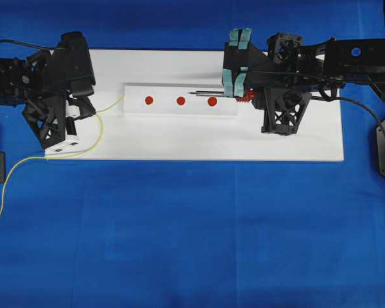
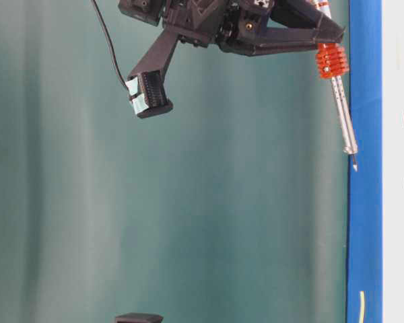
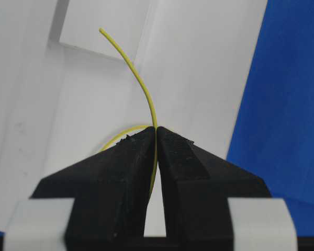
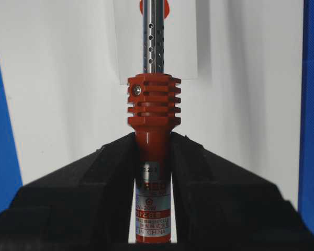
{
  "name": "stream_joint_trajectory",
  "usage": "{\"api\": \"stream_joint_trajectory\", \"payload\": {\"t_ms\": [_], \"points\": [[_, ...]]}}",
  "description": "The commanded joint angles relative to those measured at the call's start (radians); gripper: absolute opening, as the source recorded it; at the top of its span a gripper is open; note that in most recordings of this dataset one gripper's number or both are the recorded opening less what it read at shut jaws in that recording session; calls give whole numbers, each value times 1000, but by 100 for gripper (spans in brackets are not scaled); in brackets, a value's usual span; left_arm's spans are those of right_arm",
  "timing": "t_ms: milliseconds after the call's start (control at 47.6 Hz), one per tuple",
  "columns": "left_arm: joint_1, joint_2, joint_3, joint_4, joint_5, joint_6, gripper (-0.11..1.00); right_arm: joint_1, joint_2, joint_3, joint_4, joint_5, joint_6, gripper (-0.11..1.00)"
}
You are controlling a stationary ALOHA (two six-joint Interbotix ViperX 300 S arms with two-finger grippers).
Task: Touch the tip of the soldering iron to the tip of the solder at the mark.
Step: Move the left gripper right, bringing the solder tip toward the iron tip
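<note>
The left gripper pinches the solder, its tip curving toward the frame's upper left. The right gripper clamps the soldering iron, whose tip hangs near the rightmost red mark on the white strip.

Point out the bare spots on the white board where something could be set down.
Free: the wide front strip of the white board, between the raised strip with red dots and the board's front edge. Also the back strip behind it. Crowded: the left end, with the left hand and solder; the right end, with the right hand holding the soldering iron.
</note>
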Motion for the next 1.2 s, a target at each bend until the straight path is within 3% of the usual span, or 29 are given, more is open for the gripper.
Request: {"api": "stream_joint_trajectory", "payload": {"t_ms": [0, 525, 1175], "points": [[0, 12, -40, 0, -8, -5, 2, 0, -23, -9, -9, -8, 0, 6], [-35, 325, -293, 2, -29, 2, 2, 0, -15, 8, -11, -23, 0, 6], [-28, 430, -327, 2, -71, 9, 2, 0, -9, 40, -11, -66, 0, 6]]}}
